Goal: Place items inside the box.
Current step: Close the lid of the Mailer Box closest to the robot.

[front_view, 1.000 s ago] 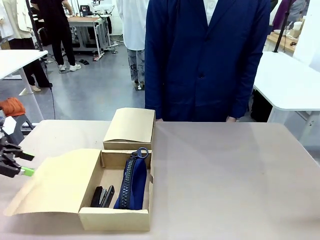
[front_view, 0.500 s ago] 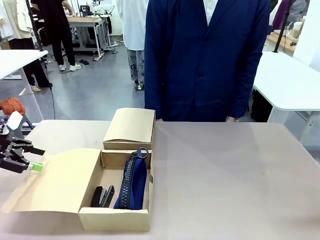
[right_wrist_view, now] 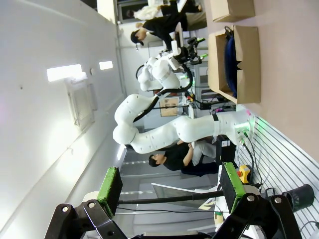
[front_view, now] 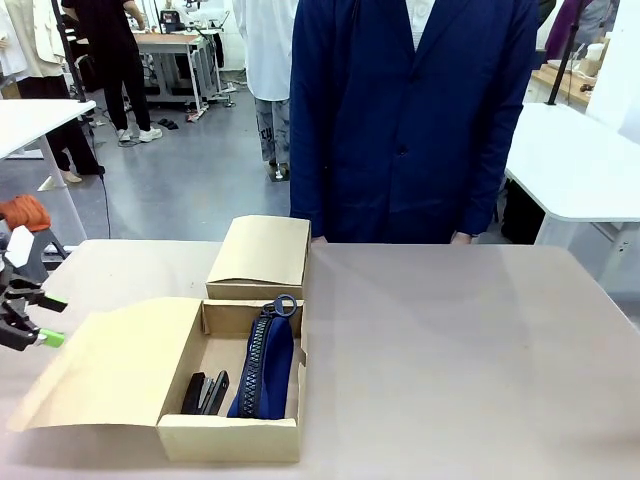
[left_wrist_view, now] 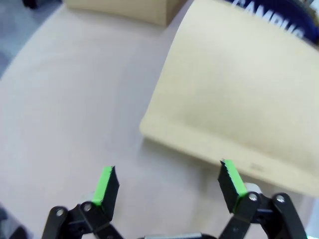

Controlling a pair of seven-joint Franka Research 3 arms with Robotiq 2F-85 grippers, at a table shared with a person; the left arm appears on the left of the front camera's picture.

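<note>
Tan table [front_view: 460, 330], left gripper [front_view: 30, 320] perhaps drawn back from box [front_view: 225, 435] flap, both jaws wide, empty.

The box [front_view: 230, 438] opens upward (flap [front_view: 110, 365] spread left), table [front_view: 470, 350] bare rightward.

Workshop interior, grey floor [front_view: 190, 190] beyond the beige table [front_view: 470, 340], white tables [front_view: 580, 165] at both sides, distant workbench [front_view: 170, 45] with equipment, white ceiling [right_wrist_view: 45, 124] carrying lit rectangular lamps [right_wrist_view: 67, 72], people standing behind.
</note>
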